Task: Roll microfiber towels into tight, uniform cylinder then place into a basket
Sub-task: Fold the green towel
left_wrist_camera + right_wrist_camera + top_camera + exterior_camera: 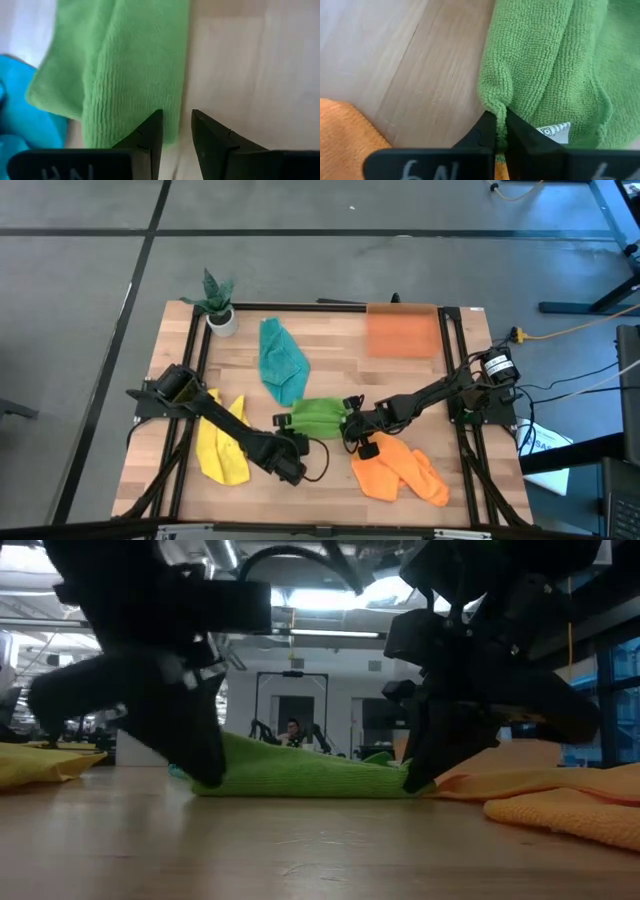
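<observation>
On the green towel [318, 416], the right hand [500, 131] pinches one corner, clenched; at the opposite end the left hand [176, 131] stands released, one finger touching the towel's edge.

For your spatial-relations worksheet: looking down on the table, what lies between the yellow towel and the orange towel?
In the high view, the green towel lies between the yellow towel and orange towel, with the left claw and right claw at its ends.

Bare desk [335, 375] open between teal towel [281, 361] and basket [402, 332]. Front centre crowded: green towel [318, 416], both arms, orange towel [398, 470] at right, yellow towel [221, 445] at left. Potted plant [218, 302] blocks back-left corner.
</observation>
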`<state>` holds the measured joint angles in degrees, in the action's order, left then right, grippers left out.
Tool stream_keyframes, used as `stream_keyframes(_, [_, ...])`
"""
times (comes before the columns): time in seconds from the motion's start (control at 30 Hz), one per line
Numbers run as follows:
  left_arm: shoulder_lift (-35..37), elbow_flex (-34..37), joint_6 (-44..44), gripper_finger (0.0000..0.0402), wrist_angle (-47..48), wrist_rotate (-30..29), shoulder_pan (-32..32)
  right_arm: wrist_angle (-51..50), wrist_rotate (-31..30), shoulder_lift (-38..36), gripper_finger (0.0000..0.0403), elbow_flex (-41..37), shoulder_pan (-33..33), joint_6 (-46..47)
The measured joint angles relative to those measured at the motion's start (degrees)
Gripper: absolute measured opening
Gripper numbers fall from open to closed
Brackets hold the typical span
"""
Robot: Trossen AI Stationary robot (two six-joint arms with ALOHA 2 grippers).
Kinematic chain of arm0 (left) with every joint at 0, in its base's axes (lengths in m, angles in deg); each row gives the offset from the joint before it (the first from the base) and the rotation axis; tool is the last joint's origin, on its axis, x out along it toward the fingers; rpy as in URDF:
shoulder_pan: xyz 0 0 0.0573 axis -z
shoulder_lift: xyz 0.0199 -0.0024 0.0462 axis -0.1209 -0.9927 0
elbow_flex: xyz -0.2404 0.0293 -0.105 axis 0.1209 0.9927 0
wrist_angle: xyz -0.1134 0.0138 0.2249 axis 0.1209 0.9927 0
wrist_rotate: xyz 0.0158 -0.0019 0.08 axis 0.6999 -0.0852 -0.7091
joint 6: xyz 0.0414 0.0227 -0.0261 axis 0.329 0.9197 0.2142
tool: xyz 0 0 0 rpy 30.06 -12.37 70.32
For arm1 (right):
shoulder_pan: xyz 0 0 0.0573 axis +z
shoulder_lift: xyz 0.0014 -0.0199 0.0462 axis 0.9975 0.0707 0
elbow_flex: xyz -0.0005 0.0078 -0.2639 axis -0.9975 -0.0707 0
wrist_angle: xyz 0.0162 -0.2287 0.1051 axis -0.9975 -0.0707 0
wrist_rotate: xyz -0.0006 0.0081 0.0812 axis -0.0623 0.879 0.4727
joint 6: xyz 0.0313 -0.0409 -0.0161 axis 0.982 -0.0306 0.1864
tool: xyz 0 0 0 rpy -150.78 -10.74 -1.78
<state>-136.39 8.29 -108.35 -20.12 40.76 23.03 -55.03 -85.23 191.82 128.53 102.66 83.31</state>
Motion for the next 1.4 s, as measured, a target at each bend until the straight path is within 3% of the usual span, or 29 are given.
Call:
stream_keyframes(0.43, [0.09,1.96,0.93,0.0092,-0.31,-2.51,-1.01,0.15,1.57,0.00,0.0014,0.00,0.02,-0.11])
stream_keyframes(0.87, [-1.53,2.70,0.68,0.0091,-1.36,-1.23,-2.15,0.17,2.80,0.00,0.0014,0.00,0.02,-0.07])
stream_keyframes(1.0, [-1.63,2.75,0.55,0.0069,-1.65,-0.55,-2.22,0.16,2.79,0.00,0.0013,0.00,0.02,0.03])
stream_keyframes(1.13, [-1.63,2.73,-0.61,0.0013,-1.83,3.19,-2.75,0.17,2.80,0.00,0.0013,0.00,0.02,0.13])
stream_keyframes(1.3, [0.46,2.84,-2.58,0.0002,-1.82,7.54,-3.88,0.17,4.34,0.00,0.0013,0.00,0.02,3.90])
stream_keyframes(1.4, [2.99,3.10,-2.59,0.0001,-1.81,13.76,-4.85,0.35,6.69,0.00,0.0013,0.07,0.02,7.19])
